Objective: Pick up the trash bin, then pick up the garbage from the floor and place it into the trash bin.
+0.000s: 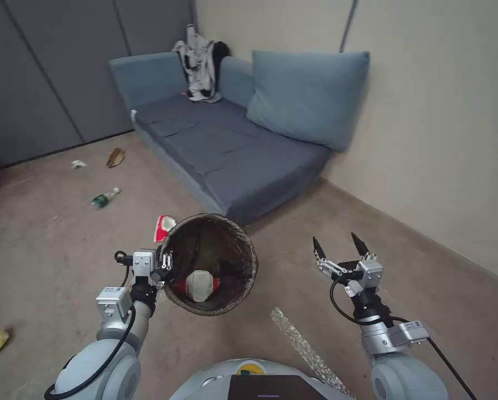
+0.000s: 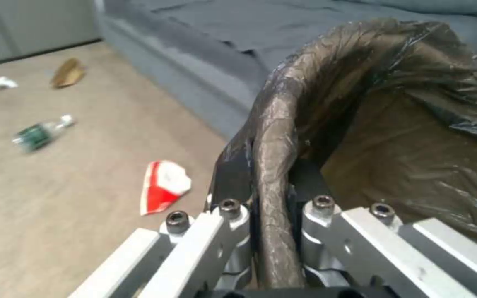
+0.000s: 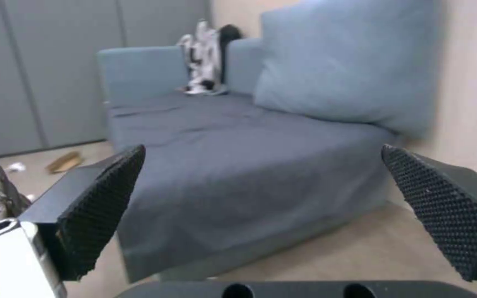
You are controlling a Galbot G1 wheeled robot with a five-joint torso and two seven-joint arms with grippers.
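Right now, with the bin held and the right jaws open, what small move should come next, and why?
Probably lower the right gripper toward the red-and-white scrap beside the bin: it is the nearest litter on the floor, the left gripper clamps the rim, and the right one is empty.

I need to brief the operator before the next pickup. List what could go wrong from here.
1. The left gripper pinches the trash bin only at its liner-covered rim; the slick bag could slip and the bin drop.
2. The bin hangs tilted, so the cup inside might roll out.
3. The red-and-white scrap lies just beyond the bin, which may obstruct the open right gripper.
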